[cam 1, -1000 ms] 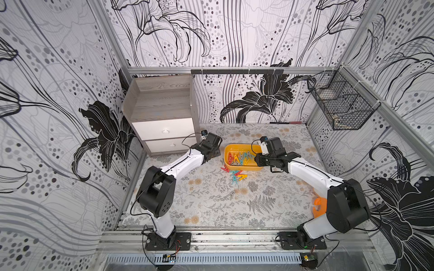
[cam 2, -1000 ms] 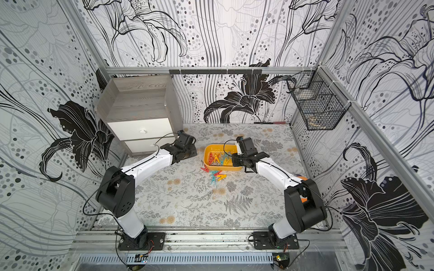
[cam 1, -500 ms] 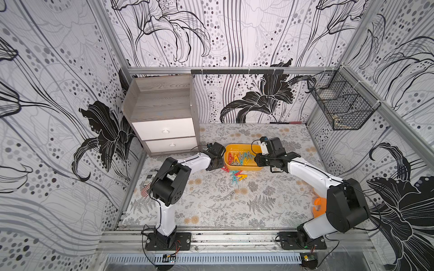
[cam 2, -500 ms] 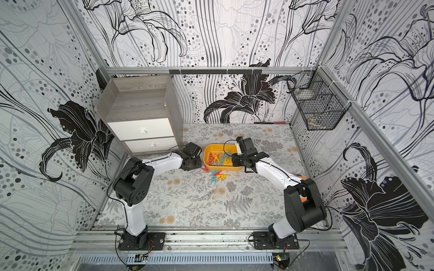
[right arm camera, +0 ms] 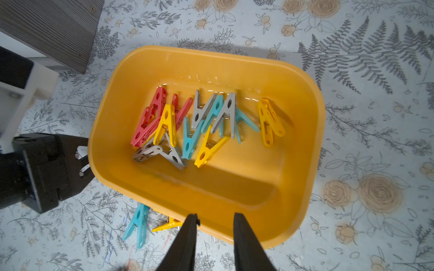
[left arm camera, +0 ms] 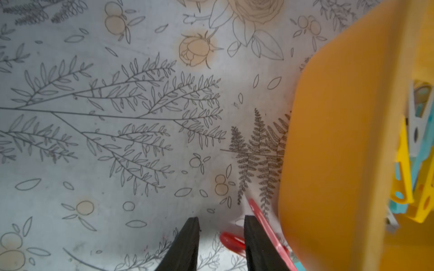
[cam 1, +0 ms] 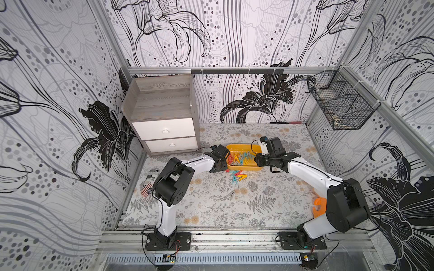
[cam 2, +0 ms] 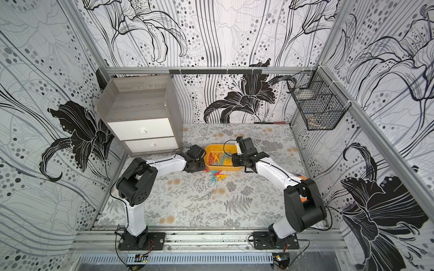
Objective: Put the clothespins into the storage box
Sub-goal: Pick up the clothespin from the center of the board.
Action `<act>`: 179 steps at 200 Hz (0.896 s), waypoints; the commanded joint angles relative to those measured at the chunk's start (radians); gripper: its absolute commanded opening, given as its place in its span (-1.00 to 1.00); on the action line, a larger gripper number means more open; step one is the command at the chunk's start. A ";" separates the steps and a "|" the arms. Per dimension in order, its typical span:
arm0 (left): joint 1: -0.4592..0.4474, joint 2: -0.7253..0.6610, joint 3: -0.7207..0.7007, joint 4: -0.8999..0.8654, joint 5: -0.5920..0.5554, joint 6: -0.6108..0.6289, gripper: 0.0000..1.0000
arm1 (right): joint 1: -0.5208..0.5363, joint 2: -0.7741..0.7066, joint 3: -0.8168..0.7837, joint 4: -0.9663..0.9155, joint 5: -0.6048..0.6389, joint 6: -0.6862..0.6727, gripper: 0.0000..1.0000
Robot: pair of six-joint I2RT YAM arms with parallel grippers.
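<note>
We see a shallow yellow-orange plastic storage box (cam 1: 243, 148) with rounded corners sitting on a floral-patterned tabletop (cam 1: 211, 211), towards the back. Inside it, a jumble of small A-shaped plastic clothespins (right arm camera: 199, 124) in red, yellow, teal and grey lies tangled together. More loose clothespins (cam 1: 237, 176) in teal, yellow and red cluster on the tabletop just in front of the box, and one grey clothespin (cam 1: 231, 194) lies alone, nearer the front.

The left gripper (left arm camera: 221, 220) is low over the tabletop just beside the box's left end. Its black fingers stand parted, and a red clothespin (left arm camera: 231, 240) lies on the tabletop partly between them, not pinched.

The right gripper (right arm camera: 216, 214) is above the box's right end, fingers apart with the box's rim below them. It does not pinch the rim.
</note>
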 commanded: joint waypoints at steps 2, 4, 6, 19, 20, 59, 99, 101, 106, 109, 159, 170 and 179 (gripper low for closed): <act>-0.011 -0.018 -0.028 0.007 0.011 -0.008 -0.29 | 0.004 0.010 -0.003 0.011 -0.018 0.012 -0.38; -0.012 -0.018 -0.028 0.007 0.012 -0.007 -0.29 | 0.004 0.010 -0.003 0.011 -0.018 0.013 -0.38; -0.013 -0.017 -0.029 0.007 0.011 -0.007 -0.29 | 0.003 0.010 -0.003 0.011 -0.018 0.013 -0.38; -0.018 -0.014 -0.029 0.008 0.011 -0.008 -0.29 | 0.004 0.009 0.000 0.010 -0.018 0.012 -0.38; -0.018 -0.013 -0.029 0.008 0.011 -0.008 -0.29 | 0.004 0.009 0.000 0.010 -0.018 0.012 -0.38; -0.028 0.007 -0.012 0.004 0.018 -0.017 -0.32 | 0.004 0.005 -0.003 0.005 -0.015 0.010 -0.38; -0.050 0.023 0.002 0.002 0.015 -0.031 -0.30 | 0.004 0.013 -0.005 0.013 -0.021 0.014 -0.38; -0.050 0.024 0.002 0.002 0.015 -0.031 -0.30 | 0.004 0.013 -0.005 0.013 -0.021 0.013 -0.38; -0.051 0.026 0.000 0.002 0.015 -0.031 -0.32 | 0.004 0.013 -0.004 0.013 -0.021 0.014 -0.38; -0.051 0.026 -0.002 0.002 0.014 -0.031 -0.34 | 0.004 0.013 -0.004 0.013 -0.021 0.013 -0.38; -0.078 -0.031 -0.052 -0.003 0.022 -0.026 -0.64 | 0.004 0.018 -0.004 0.012 -0.022 0.010 -0.38; -0.086 -0.062 -0.074 -0.013 0.026 -0.019 -0.61 | 0.004 0.015 -0.006 0.010 -0.017 0.008 -0.38; -0.095 -0.094 -0.096 -0.018 0.029 -0.011 -0.59 | 0.004 0.013 -0.007 0.007 -0.013 0.006 -0.38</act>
